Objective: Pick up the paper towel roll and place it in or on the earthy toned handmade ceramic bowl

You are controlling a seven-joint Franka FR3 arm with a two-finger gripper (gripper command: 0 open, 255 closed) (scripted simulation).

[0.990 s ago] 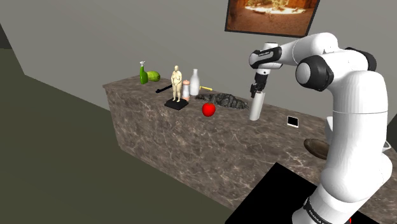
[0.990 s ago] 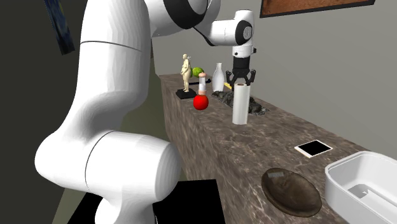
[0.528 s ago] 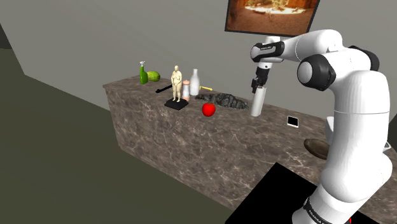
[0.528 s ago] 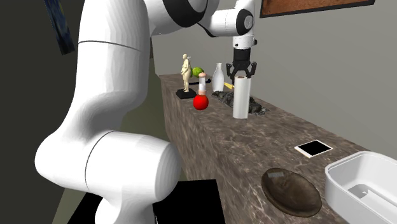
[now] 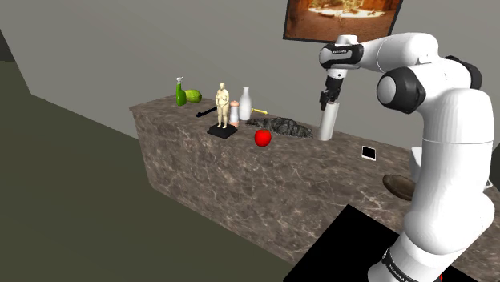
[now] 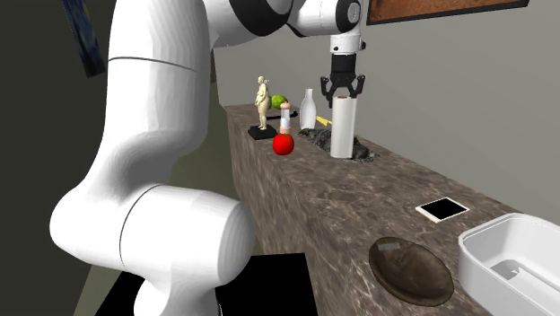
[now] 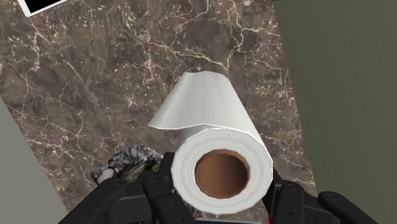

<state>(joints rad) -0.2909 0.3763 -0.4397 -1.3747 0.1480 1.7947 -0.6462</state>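
Although the marbled table point(image 5: 296, 160) carries many articles, the route along it is judged largely open. The white arm point(image 5: 445, 144) reaches over the table's far part, and a white basin point(image 6: 476, 269) sits at the near end in the second exterior view. The paper towel roll point(image 6: 342, 126) is upright under the claw point(image 6: 345, 92), its lower end at or just above the table beside a dark rocky lump point(image 6: 363, 151); contact with the table cannot be confirmed. The claw is clamped on the roll's top end, one of its fingers point(image 7: 289, 200) on each side of the outer wrap. Assessment: the roll is light, soft and compressible, with a hollow core. A hold across the top is adequate, though a hard squeeze would dent it and the long body may swing. The brown bowl point(image 6: 411, 269) lies well apart, just beside the basin; being shallow, it may let a tall roll topple. A flat tablet point(image 6: 441, 209) lies between roll and bowl, too low to obstruct. The figurine point(image 6: 262, 103), white bottle point(image 6: 308, 109) and red apple point(image 6: 284, 144) stand off the route.
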